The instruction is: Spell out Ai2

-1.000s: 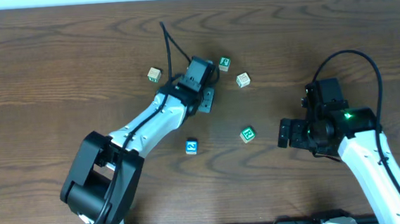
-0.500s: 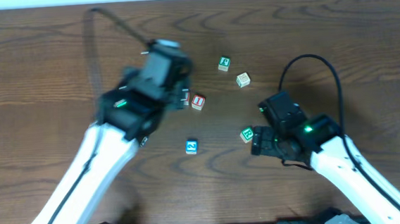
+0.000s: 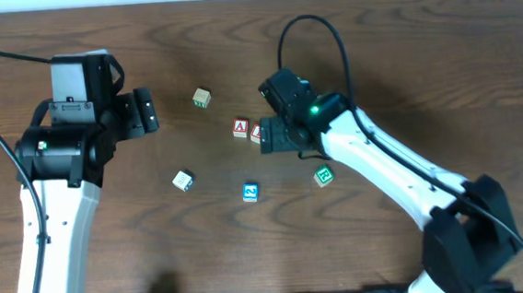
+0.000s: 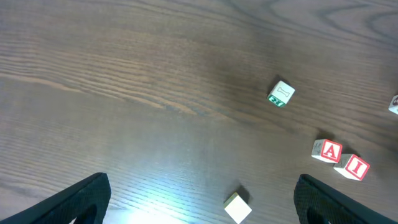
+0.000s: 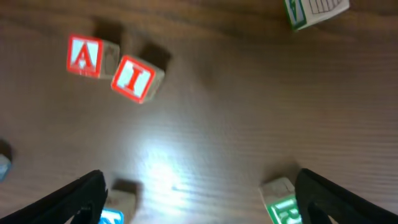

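Note:
The red "A" cube (image 3: 240,128) and the red "I" cube (image 3: 256,133) sit side by side mid-table, the I slightly turned; they also show as A cube (image 5: 87,56) and I cube (image 5: 135,78). Nearer the front lies the blue "2" cube (image 3: 251,192), seen beside my right gripper's left finger as the 2 cube (image 5: 115,214). My right gripper (image 3: 274,134) hovers open above the table just right of the I cube, holding nothing. My left gripper (image 3: 146,113) stands open and empty at the far left, well away from the cubes.
A green-lettered cube (image 3: 324,175) lies right of the 2 cube. One pale cube (image 3: 202,97) sits behind the A, another pale cube (image 3: 183,181) lies front left. A further green-lettered cube (image 5: 314,11) shows in the right wrist view.
My left gripper opened, left the A cube beside the I cube and swung back to the far left. My right arm moved up and left to above the I cube.

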Robot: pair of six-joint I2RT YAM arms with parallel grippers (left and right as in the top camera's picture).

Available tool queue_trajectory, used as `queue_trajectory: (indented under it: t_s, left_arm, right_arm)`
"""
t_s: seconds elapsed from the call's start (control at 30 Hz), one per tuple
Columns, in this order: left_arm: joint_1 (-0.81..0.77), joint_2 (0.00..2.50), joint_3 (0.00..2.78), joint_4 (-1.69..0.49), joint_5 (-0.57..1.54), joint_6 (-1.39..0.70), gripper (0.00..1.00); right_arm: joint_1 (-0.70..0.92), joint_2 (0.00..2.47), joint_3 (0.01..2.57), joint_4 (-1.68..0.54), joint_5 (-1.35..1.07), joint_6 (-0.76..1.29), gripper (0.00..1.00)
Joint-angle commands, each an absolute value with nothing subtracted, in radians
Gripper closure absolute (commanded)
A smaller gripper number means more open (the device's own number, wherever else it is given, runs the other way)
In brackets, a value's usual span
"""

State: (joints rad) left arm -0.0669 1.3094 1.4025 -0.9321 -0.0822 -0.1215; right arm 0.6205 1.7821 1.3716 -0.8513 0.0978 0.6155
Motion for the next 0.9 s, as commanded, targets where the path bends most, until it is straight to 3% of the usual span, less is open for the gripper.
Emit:
queue_trajectory:
  t_s: [0.0,0.3,0.87]
  left_arm:
    - [-0.061,1.323,1.411,-0.936,-0.059,-0.104,0.05]
    - [-0.061,1.343,1.411,-0.903,-0.063,-0.104,0.04]
    - [-0.061,1.397,1.411,-0.904,-0.062,-0.104,0.05]
  right_arm:
    - [0.616,1.837,1.388,-0.849,0.100,0.715,0.06]
    - [0.630,1.991,1.419,-0.691,0.078,0.854,0.07]
    - [0.630,2.011,1.457,-0.647,0.103,1.092,0.12]
